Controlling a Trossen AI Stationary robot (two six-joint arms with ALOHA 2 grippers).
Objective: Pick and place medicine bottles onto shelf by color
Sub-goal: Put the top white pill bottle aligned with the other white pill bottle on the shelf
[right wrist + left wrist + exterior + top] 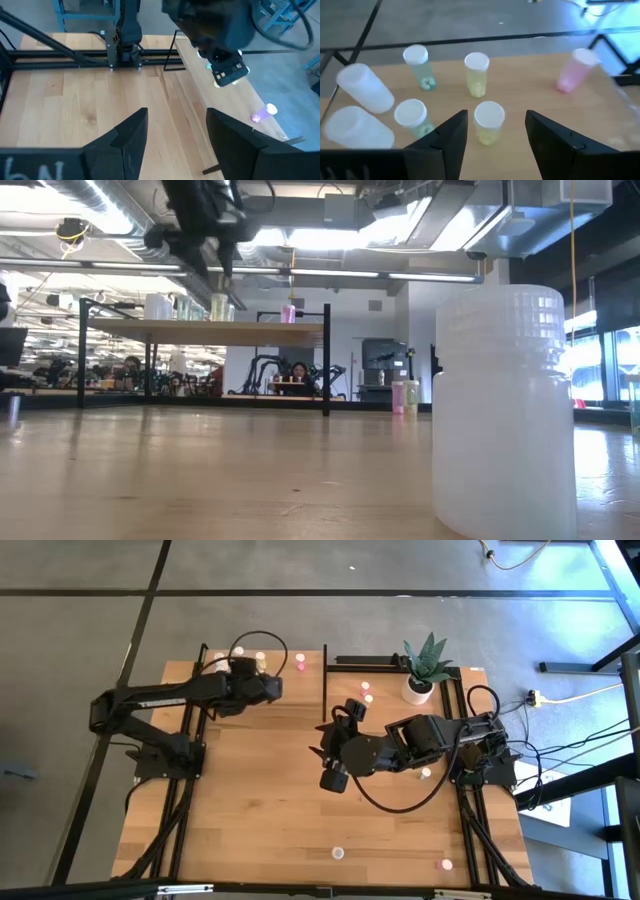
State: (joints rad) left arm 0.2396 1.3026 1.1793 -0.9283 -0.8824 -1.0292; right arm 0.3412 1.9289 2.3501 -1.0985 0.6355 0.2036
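Hovering over the shelf, the left gripper (495, 137) hangs with jaws open and empty; a yellow bottle (488, 121) stands upright on the shelf right between them, white cap up. Another yellow bottle (477, 74), two green bottles (421, 67), a pink bottle (575, 70) and two white bottles (365, 87) stand near it. Their contents can partly be made out. The right gripper (175, 137), jaws open and empty, waits over the counter (260, 820) middle, well apart, so the left arm looks better placed for this shelf work.

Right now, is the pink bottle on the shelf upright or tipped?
Upright. In the left wrist view the pink bottle stands on its base on the shelf, cap up.
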